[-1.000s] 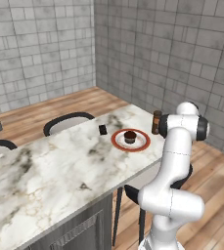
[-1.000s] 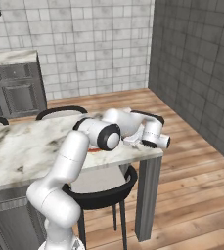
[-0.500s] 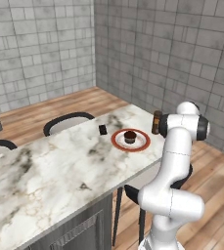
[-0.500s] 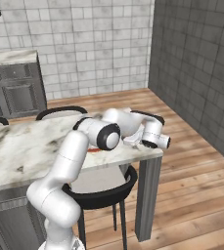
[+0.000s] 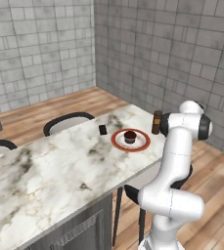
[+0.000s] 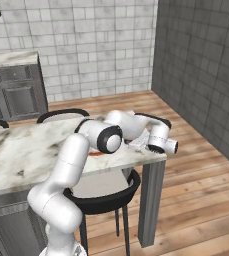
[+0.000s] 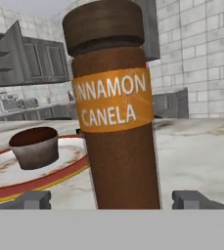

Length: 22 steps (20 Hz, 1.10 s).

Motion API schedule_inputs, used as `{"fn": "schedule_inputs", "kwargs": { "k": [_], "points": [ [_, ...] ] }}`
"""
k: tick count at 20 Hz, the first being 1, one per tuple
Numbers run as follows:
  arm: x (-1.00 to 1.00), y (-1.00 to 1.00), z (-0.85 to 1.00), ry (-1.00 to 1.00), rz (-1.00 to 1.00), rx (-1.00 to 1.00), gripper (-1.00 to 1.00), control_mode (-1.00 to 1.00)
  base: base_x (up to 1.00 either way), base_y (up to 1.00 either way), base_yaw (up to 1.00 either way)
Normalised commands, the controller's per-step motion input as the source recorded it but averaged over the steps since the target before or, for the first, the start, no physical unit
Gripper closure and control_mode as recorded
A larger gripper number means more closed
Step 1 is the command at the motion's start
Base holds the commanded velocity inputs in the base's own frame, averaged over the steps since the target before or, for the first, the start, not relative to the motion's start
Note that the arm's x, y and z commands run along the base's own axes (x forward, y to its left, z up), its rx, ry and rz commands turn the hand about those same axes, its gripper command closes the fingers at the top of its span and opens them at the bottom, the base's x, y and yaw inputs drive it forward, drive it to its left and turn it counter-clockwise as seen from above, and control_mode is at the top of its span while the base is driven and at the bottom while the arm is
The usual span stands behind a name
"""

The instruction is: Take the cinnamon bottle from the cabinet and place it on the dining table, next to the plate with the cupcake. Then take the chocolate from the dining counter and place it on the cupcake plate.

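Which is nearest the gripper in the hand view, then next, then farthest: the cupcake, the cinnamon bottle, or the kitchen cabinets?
1. Cinnamon bottle: upright on the table, right between the open fingers of the gripper.
2. Cupcake: just beyond, on the red-rimmed plate at the left.
3. Kitchen cabinets: far across the room, upper left.

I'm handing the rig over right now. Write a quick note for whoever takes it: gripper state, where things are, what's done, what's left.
Gripper: open, fingertips either side of the tall brown cinnamon bottle, not clamping it.
Bottle stands upright on the white marble dining table, beside the red-rimmed plate holding the small brown cupcake.
Done: bottle placed.
Left: back the hand off, fetch the small dark chocolate block from the table beyond the plate, put it on the plate.
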Motion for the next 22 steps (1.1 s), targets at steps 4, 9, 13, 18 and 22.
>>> {"fn": "schedule_inputs", "kwargs": {
  "k": [4, 9, 13, 18, 22],
  "points": [
    [-0.55, -0.04, 0.21, 0.01, -0.02, -0.01, -1.00, -1.00, 0.00, 0.00, 0.00],
    [-0.60, 0.22, 0.26, -0.06, -0.01, -0.21, -1.00, -1.00, 0.00, 0.00, 0.00],
    [-0.54, 0.26, 0.35, -0.02, -0.05, -0.26, -1.00, -1.00, 0.00, 0.00, 0.00],
    [-0.51, 0.20, 0.46, 0.03, -0.09, -0.20, -1.00, -1.00, 0.00, 0.00, 0.00],
    [-0.28, 0.43, 0.50, 0.24, 0.01, -0.40, -1.00, -1.00, 0.00, 0.00, 0.00]
  ]
}}
